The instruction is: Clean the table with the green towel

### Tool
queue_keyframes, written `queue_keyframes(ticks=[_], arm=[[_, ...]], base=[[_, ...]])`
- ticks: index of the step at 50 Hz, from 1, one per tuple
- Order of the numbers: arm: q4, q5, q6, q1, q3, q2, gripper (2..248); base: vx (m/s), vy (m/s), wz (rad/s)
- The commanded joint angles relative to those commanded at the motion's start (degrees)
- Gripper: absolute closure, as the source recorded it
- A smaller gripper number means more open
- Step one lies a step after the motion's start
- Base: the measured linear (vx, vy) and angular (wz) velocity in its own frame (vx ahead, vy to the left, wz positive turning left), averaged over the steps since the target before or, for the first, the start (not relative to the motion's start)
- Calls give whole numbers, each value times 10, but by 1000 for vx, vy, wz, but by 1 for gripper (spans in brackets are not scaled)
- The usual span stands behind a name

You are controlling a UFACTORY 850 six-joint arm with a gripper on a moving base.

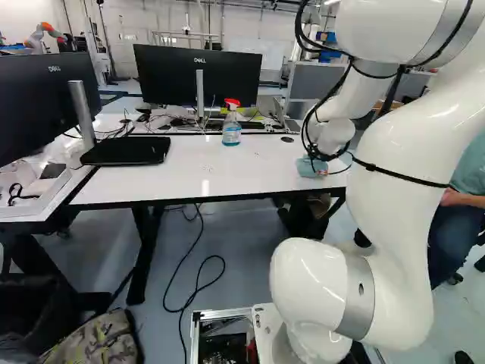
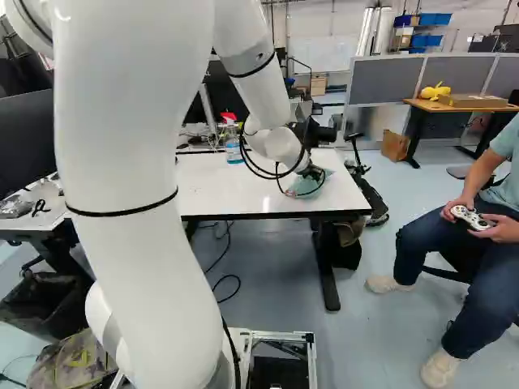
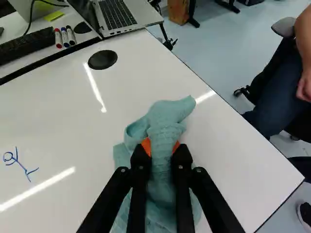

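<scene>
White tabletop fills the middle of your left base view, the green towel right of centre, a spray bottle upper centre. Your right base view puts the gripper over the table, just right of centre. Wrist view: your gripper pinches the bunched green towel; blue marker writing lies apart from it.

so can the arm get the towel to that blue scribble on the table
Likely yes. The gripper holds the green towel on the same white tabletop as the blue scribble, and the wrist view shows only flat surface between them. Its full reach, though, I can't confirm.
</scene>
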Motion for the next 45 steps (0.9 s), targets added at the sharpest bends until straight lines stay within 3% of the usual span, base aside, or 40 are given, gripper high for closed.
queue_keyframes(ticks=[22,45], arm=[[0,15,0,17,-50,-16,193],[0,22,0,48,-96,-54,193]], base=[[0,0,0],[0,0,0]])
